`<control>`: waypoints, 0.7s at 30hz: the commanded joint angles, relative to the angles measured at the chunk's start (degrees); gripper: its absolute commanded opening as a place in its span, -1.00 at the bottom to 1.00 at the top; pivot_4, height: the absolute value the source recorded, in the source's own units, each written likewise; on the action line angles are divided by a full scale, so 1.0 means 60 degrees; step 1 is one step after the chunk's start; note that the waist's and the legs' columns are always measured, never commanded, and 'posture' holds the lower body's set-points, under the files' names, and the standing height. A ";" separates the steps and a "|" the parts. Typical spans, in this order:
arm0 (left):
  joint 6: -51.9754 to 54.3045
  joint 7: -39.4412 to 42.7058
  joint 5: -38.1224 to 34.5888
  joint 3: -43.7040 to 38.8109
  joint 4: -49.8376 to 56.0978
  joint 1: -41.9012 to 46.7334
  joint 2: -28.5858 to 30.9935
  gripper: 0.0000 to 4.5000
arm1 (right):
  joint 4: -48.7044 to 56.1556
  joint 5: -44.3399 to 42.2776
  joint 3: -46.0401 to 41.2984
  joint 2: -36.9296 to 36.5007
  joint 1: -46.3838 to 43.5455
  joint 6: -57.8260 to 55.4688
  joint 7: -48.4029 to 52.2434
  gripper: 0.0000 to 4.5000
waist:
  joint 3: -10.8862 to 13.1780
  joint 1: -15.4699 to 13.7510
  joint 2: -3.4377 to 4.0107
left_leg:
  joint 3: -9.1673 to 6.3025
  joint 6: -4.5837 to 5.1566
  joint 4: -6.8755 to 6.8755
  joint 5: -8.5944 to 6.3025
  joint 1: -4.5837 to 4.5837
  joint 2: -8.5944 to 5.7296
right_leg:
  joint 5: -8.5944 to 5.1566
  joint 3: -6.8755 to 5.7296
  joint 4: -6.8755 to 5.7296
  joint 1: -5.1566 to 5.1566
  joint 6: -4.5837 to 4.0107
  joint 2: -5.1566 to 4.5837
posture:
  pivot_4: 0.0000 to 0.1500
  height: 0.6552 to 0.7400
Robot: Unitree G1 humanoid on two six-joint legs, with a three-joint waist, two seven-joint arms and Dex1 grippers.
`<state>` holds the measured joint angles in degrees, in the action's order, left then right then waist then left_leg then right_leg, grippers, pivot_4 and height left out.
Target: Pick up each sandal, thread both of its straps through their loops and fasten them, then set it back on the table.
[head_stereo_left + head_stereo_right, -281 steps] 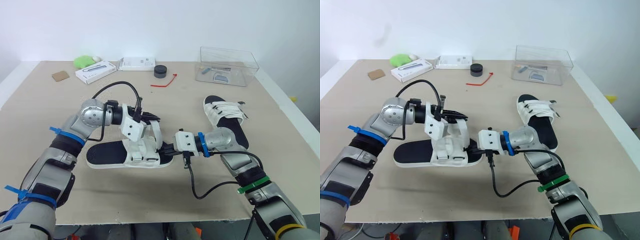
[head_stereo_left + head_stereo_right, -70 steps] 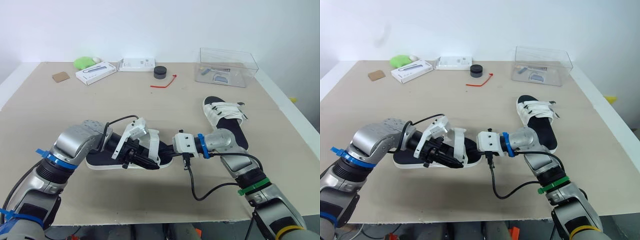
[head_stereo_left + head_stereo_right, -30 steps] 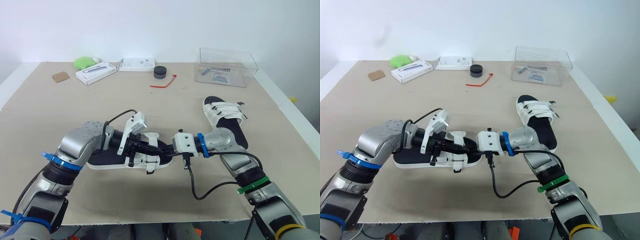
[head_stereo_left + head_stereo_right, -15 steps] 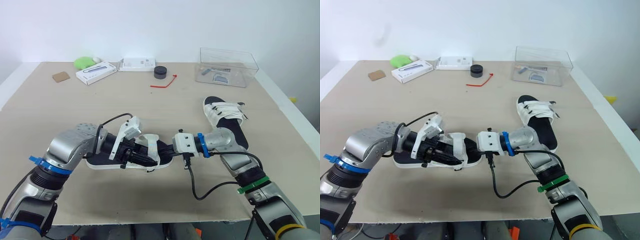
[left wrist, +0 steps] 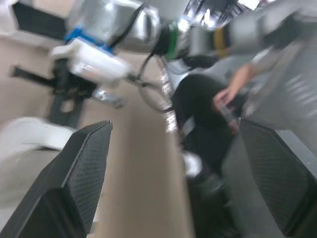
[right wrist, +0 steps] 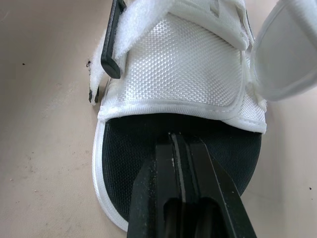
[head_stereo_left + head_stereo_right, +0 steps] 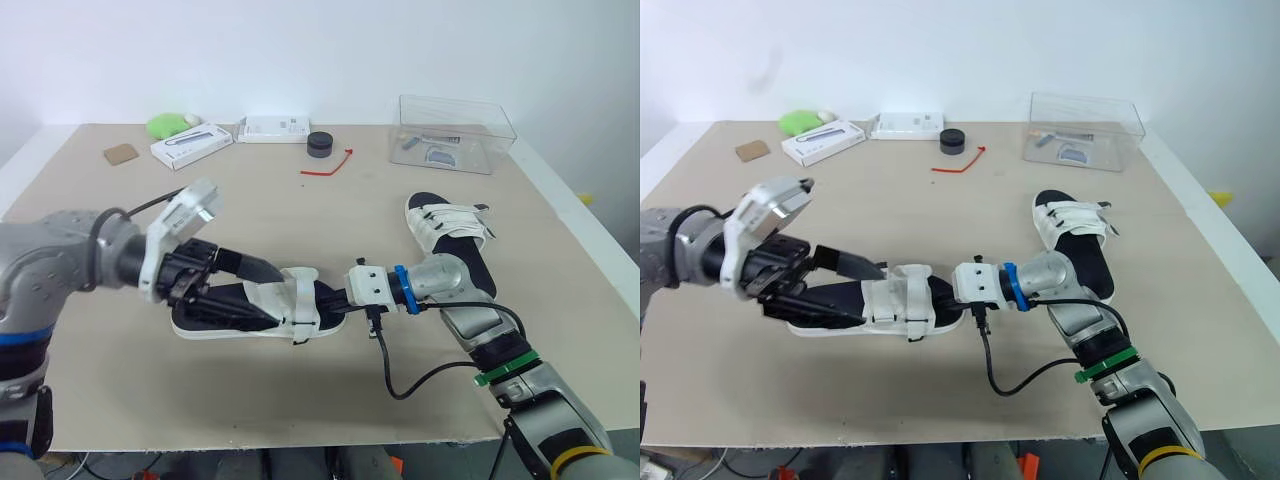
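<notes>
Sandal lies crosswise, toe toward the right gripper.
Right gripper is clenched, tips resting on the toe; left gripper is spread wide over the heel.

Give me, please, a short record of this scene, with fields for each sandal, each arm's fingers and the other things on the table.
near sandal: flat on the table, white straps over a black insole
far sandal: on the table, on the robot's right, white straps across it
left fingers: open, over the near sandal
right fingers: shut, tips on the near sandal's toe end
back of table: clear box, white box, black disc
</notes>
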<state>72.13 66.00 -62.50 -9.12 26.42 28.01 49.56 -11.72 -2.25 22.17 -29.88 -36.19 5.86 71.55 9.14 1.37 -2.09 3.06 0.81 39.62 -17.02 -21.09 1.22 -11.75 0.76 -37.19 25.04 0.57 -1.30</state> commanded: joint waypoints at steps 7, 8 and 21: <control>-0.1832 -0.3919 0.1467 0.0201 0.2383 -0.3720 -0.1622 0.85 | -0.0475 0.0305 0.0278 0.0013 0.0094 -0.0060 0.0232 -1.00 | -0.0004 -0.0045 -0.0028 | -0.0016 -0.0059 0.0000 0.0025 0.0011 0.0007 | 0.0029 -0.0020 0.0007 -0.0013 -0.0047 -0.0020 | 1.00 1.00; -0.2365 -0.4039 0.2125 0.0534 0.2341 -0.3859 -0.1625 0.85 | -0.0496 0.0309 0.0289 0.0039 0.0076 -0.0053 0.0238 -1.00 | -0.0004 -0.0045 -0.0028 | -0.0016 -0.0066 -0.0001 0.0031 0.0022 0.0002 | 0.0020 -0.0021 0.0007 -0.0025 -0.0070 -0.0010 | 1.00 1.00; -0.4928 -0.4411 0.4535 0.2187 0.0906 -0.4101 -0.2598 0.85 | -0.0592 0.0341 0.0275 0.0124 0.0015 -0.0007 0.0288 -1.00 | -0.0005 -0.0040 -0.0027 | -0.0007 -0.0072 -0.0027 0.0043 0.0076 0.0021 | 0.0024 -0.0013 0.0008 -0.0062 -0.0079 0.0023 | 1.00 1.00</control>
<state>44.21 39.33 -36.13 3.04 31.97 2.74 34.53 -14.24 -1.95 22.28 -28.67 -36.92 6.42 72.34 9.11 1.13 -2.25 3.02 0.38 39.46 -16.76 -20.60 1.33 -11.62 0.68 -37.14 24.63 0.11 -1.19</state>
